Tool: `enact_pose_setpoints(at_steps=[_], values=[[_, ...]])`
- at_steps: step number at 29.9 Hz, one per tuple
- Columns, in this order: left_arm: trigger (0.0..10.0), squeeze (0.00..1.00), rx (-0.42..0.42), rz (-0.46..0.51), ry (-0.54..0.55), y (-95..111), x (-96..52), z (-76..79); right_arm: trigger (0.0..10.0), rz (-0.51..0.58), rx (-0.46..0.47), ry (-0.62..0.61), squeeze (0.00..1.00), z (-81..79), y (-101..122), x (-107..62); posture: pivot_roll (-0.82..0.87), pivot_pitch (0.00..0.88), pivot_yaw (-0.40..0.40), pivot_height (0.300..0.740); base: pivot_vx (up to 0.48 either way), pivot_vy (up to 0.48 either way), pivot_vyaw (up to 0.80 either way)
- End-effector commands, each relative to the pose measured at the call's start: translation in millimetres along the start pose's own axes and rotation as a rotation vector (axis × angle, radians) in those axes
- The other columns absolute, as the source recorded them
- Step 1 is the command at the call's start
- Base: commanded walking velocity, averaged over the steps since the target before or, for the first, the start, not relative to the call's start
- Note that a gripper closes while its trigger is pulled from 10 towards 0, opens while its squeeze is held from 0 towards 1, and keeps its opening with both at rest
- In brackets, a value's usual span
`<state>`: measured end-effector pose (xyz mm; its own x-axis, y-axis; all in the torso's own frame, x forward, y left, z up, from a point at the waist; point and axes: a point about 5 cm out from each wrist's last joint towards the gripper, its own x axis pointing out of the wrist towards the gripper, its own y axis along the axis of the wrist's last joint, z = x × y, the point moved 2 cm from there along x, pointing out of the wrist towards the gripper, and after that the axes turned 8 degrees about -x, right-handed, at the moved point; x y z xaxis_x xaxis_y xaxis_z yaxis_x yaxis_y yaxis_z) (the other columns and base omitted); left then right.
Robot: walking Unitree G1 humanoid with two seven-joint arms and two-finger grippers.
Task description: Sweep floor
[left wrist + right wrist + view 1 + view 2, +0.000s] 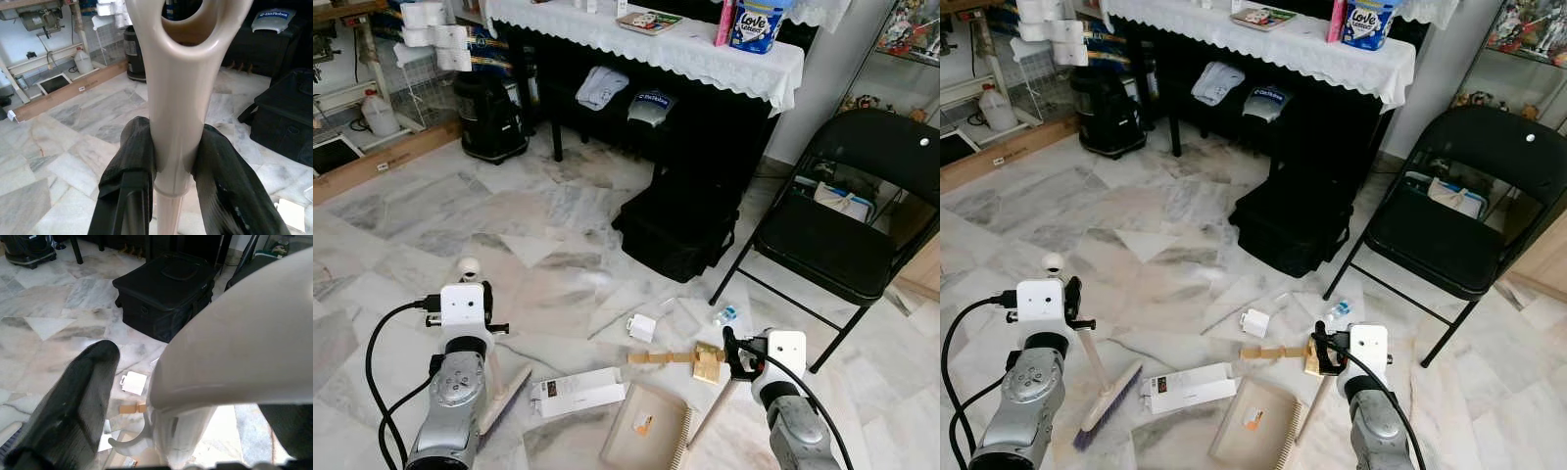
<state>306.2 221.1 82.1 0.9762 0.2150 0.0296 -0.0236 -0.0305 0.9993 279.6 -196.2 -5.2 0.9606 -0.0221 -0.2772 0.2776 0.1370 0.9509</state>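
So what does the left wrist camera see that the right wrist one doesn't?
Left wrist view: the left gripper clamped on the broom handle, with a white jug against the far wall. Right wrist view: the right gripper around the dustpan handle, with a white tag and cardboard scraps on the ground. Both share the marble floor and the black bag.

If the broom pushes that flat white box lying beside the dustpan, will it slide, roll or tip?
The white box lies flat on the smooth marble floor, so it will probably slide rather than roll or tip. It looks like thin card, so likely light. Being long, it may pivot if the broom in the left hand catches one end.
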Motion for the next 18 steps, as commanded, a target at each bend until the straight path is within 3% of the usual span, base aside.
enact_pose_setpoints(at_steps=[1, 18], values=[[10.0, 0.0, 0.007, 0.029, -0.015, 6.3, 2.1, 3.7, 0.0, 0.003, 0.0, -0.015, 0.0, 5.4, 0.8, 1.1, -0.04, 0.028, -0.058, 0.74, 0.0, 0.0, 0.0], [10.0, 0.0, 0.011, 0.03, -0.017, 7.2, 3.0, 3.4, 0.0, -0.01, 0.0, -0.012, 0.0, 3.9, -3.9, -0.3, -0.04, 0.029, -0.052, 0.74, 0.0, 0.0, 0.0]])
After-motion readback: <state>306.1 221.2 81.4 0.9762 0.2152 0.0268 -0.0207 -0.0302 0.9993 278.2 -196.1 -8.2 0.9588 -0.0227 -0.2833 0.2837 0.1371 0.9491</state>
